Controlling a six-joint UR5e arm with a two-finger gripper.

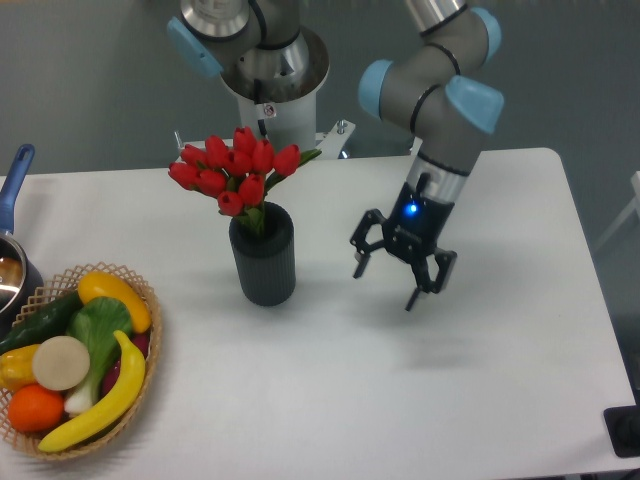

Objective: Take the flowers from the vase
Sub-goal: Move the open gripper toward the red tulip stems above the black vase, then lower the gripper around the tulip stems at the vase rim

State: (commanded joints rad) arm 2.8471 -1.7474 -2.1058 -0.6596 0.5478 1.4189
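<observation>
A bunch of red tulip flowers (233,170) with green stems stands upright in the dark ribbed vase (263,256) left of the table's middle. My gripper (385,284) hangs to the right of the vase, well above the tabletop, its fingers spread open and empty. It is tilted and sits lower than the blooms, about a hand's width from the vase.
A woven basket (143,286) of fruit and vegetables sits at the front left. A pot with a blue handle (14,185) pokes in at the left edge. The arm's base (270,80) stands behind the vase. A dark object (624,430) sits at the front right corner.
</observation>
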